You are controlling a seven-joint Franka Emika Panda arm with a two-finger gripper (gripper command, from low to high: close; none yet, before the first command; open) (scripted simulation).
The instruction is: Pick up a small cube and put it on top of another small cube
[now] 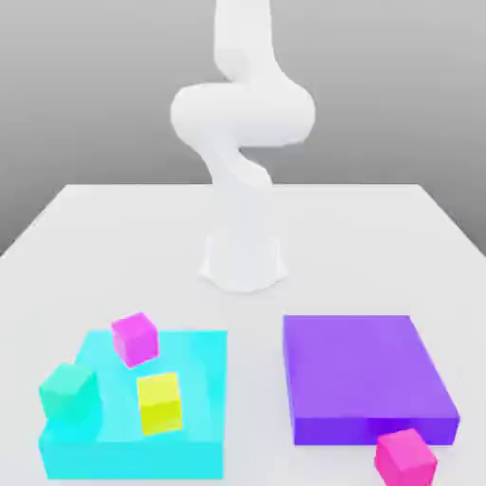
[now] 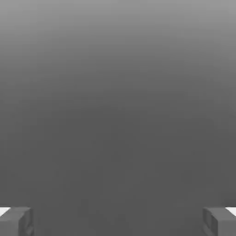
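Holding the hand (image 2: 118, 221) empty, fingers (image 2: 16, 221) spread wide apart, facing blank grey; cubes sitting well off from it, yellow cube (image 1: 158, 402) and magenta cube (image 1: 134, 338) resting on the cyan slab (image 1: 133, 456).

Your exterior view looks down across the desk (image 1: 114, 218) from its near edge, facing the arm's base (image 1: 243, 261). Your hand view faces blank grey, its fingers (image 2: 16, 221) at the frame's edge.

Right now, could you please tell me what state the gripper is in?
Gripper: open, fingers wide apart, holding nothing.
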